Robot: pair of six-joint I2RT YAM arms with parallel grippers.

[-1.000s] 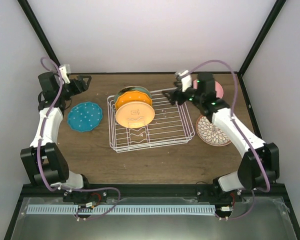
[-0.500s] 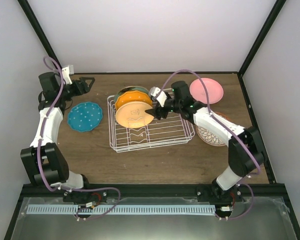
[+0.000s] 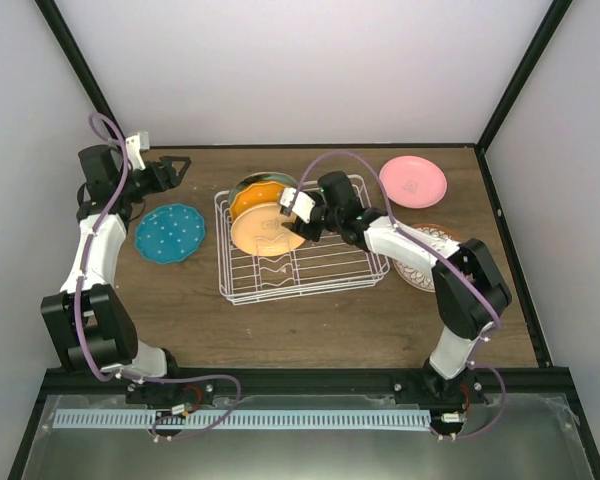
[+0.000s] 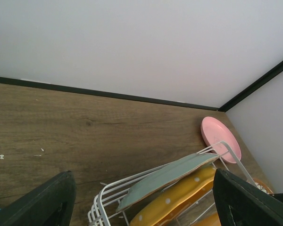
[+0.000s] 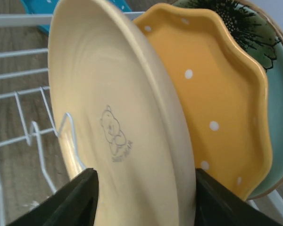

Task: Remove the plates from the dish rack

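Now, right end effector (image 5: pixel 144 190), jaws apart, astride pale yellow plate (image 5: pixel 118 108) in dish rack (image 5: pixel 19 20).

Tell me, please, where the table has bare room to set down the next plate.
Widest: the table strip between the rack and the near edge. Also the back strip behind the rack. Crowded right of the rack: pink plate, patterned plate.
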